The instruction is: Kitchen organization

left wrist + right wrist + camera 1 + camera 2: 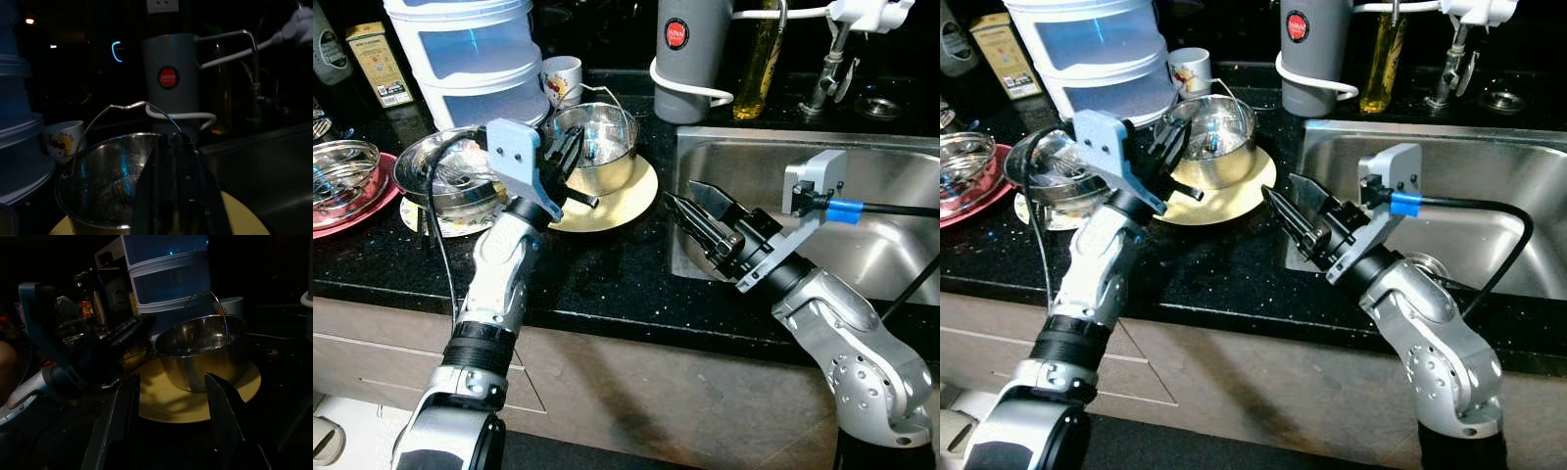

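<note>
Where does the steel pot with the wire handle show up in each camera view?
Left eye view: steel pot upper centre, on the yellow plate, left gripper at its rim.
Right eye view: upper centre.
Left wrist view: lower centre, behind the fingers.
Right wrist view: centre right.
Shared landmark: the yellow plate under it.

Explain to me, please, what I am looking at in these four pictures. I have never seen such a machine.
This is a humanoid robot standing at a black kitchen counter. The two bright pictures come from a camera on its head, looking down; the two dark ones come from cameras on its wrists. The left gripper reaches to the near rim of a steel pot with a wire handle, which stands on a yellow plate. It looks shut, holding nothing. The right gripper hovers open beside the steel sink, pointing at the pot. Also there: a steel bowl, stacked plastic containers, a mug and a grey flask.
</note>
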Controlling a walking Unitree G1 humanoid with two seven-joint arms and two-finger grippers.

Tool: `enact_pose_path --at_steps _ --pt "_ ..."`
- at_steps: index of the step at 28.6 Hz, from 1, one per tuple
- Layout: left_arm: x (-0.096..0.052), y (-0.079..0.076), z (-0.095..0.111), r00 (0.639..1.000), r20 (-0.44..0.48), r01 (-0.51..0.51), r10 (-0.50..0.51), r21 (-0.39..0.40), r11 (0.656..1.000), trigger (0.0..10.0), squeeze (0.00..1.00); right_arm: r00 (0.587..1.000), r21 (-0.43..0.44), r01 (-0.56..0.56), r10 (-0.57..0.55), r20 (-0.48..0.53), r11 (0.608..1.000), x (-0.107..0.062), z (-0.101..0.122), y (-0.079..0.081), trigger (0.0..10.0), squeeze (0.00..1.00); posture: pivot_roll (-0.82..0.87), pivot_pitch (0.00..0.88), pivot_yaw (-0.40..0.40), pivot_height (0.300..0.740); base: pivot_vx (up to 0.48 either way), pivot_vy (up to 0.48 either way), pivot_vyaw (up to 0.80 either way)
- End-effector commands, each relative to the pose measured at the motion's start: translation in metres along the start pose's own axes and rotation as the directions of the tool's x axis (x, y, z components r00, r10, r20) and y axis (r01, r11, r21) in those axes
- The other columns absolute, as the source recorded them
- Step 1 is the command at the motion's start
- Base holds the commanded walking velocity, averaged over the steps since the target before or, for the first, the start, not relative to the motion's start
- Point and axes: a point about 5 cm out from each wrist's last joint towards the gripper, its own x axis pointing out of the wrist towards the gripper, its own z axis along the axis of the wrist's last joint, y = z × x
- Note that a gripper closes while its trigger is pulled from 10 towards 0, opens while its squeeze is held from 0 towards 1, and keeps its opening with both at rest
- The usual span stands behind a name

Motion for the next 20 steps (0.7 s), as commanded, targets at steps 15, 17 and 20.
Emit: enact_pose_path --at_steps 15,17,20 --pt "-0.005 0.010 -0.025 0.993 -0.112 -0.024 0.040 0.140 0.990 10.0 1.00 1.000 0.003 -0.010 0.010 -0.001 1.000 0.001 -0.001 0.005 10.0 0.00 -0.21 0.107 0.044 0.740 0.000 0.000 0.00" --pt "-0.005 0.012 -0.027 0.992 -0.118 -0.033 0.053 0.164 0.986 10.0 1.00 1.000 0.004 -0.008 0.008 -0.001 1.000 0.000 0.000 0.005 10.0 0.00 -0.22 0.111 0.044 0.740 0.000 0.000 0.00" --pt "-0.006 0.016 -0.030 0.989 -0.134 -0.041 0.066 0.185 0.982 10.0 0.00 1.000 0.005 -0.005 0.005 -0.004 1.000 -0.001 0.000 0.006 10.0 0.00 -0.22 0.121 0.046 0.740 0.000 0.000 0.00"
